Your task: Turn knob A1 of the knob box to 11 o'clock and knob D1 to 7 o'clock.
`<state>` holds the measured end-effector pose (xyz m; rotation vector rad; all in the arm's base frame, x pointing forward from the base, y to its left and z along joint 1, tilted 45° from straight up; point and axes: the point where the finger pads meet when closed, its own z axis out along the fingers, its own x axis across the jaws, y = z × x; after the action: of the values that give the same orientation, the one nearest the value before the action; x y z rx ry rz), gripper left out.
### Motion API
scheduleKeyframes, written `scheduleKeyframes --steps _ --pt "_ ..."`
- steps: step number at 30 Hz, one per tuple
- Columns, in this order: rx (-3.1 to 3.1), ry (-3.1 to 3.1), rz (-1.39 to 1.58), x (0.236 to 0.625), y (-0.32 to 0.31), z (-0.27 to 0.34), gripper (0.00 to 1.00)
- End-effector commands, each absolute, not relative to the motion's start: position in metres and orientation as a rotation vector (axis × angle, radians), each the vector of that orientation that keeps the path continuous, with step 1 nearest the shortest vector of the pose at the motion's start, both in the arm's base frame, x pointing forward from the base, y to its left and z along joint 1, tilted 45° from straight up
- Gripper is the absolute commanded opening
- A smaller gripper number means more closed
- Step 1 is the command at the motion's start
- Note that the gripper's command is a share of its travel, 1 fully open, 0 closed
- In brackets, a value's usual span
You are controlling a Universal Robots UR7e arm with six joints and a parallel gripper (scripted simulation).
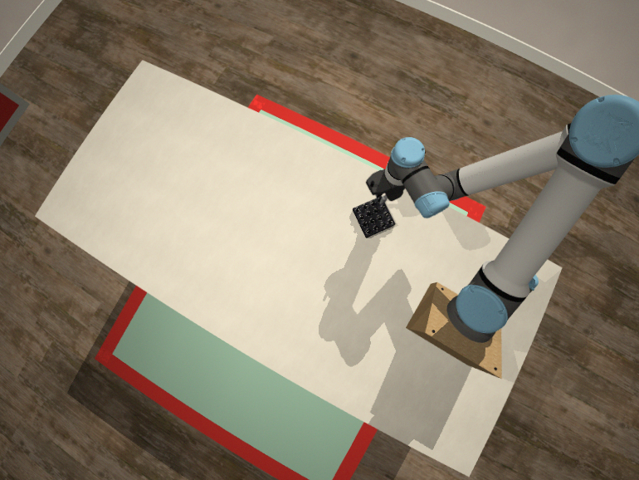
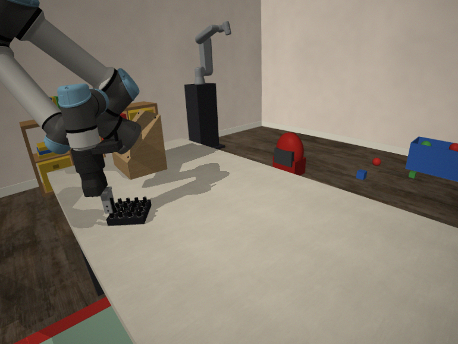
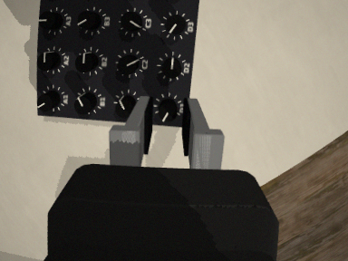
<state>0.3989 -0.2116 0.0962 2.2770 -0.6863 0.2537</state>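
Straddling knob D1, a small round black knob with a white pointer line (image 3: 169,110), at the knob box's front corner, the grey two-finger gripper (image 1: 382,199) (image 2: 109,211) (image 3: 168,115) has its jaws apart, clamped on nothing. D1 probably feels rigid and slick; pinch opposite flanks, centred, without leaning on neighbours. Its line points near 10 o'clock. The square black knob box (image 1: 367,235) (image 2: 125,221) (image 3: 112,43), probably light enough to slide, carries pale ticks and names. At its rear, matching A1 (image 3: 51,99) seemingly points near 11.
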Motion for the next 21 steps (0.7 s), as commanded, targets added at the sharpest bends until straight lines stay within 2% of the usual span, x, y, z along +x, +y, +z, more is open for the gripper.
scheduleKeyframes --steps 1,21 --pt "2.277 -0.686 0.255 0.3991 -0.2124 0.0956 0.46" --pt "2.277 -0.686 0.255 0.3988 -0.2209 0.087 0.46"
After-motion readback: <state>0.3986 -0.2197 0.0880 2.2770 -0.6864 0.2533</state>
